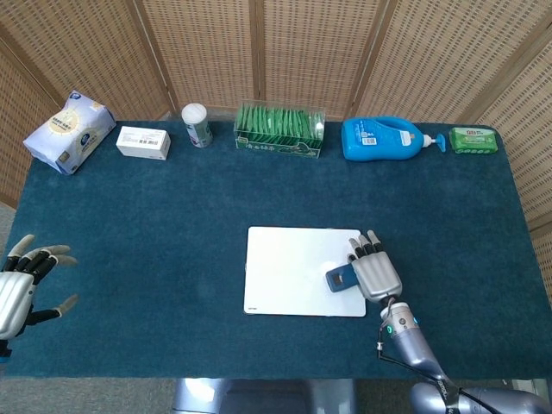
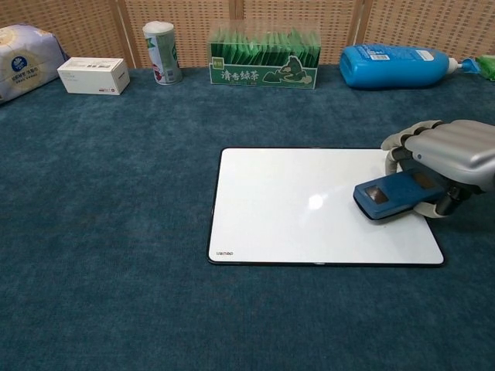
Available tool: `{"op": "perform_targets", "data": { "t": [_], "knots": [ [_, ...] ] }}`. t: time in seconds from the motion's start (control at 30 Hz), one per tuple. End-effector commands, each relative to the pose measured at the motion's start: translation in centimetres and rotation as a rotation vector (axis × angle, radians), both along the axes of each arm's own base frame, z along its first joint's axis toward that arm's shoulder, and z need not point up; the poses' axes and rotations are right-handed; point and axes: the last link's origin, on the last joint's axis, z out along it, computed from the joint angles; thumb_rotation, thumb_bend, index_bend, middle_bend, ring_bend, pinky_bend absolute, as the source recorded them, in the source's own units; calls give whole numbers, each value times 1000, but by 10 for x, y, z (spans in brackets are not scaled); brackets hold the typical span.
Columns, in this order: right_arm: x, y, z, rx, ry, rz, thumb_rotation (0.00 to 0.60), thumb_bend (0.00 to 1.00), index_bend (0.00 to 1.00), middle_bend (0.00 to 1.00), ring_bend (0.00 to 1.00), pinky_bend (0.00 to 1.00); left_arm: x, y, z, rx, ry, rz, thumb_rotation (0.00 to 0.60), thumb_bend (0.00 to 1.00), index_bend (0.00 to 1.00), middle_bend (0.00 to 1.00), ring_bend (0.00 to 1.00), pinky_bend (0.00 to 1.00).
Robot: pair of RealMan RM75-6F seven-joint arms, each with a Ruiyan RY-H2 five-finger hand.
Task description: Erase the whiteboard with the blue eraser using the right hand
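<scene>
White board (image 2: 294,205) with thin black edge, on dark teal cloth (image 1: 172,224). Blue eraser (image 2: 394,193) with small dark label, under silver-grey right hand (image 2: 452,154). Silver left hand (image 1: 21,289) with black fingers, pale tips. Behind: blue bottle (image 1: 379,138), green tea box (image 1: 280,131), white carton (image 1: 143,141), tan woven screen (image 1: 285,47).
</scene>
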Motion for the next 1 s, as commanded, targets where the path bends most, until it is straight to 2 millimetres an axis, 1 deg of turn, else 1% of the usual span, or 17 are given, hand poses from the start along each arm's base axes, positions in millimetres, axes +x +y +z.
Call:
{"op": "perform_targets", "data": {
  "t": [0.03,0.4,0.63,0.73,0.87,1.0],
  "knots": [
    [1,0,-3,11,5,-1,600,412,722,127,0,0,-1,0,0,2,-1,2,600,263,356,280,261,75],
    [-7,7,-6,31,16,-29,600,411,722,127,0,0,-3,-1,1,6,-7,0,600,263,355,280,261,74],
    [-13,21,-3,24,17,-47,600,413,722,127,0,0,-3,-1,-1,0,-16,-4,600,263,356,280,262,74],
    [-17,30,1,17,22,-54,600,412,722,127,0,0,-4,0,-2,-4,-19,-4,600,264,356,280,262,74],
    [-17,36,4,13,29,-51,600,411,721,127,0,0,-4,0,-2,-3,-23,-8,600,263,356,279,262,74],
    [-12,37,4,16,30,-39,600,410,721,127,0,0,-5,-1,-3,-2,-22,-6,600,264,355,280,261,74]
  ]
}}
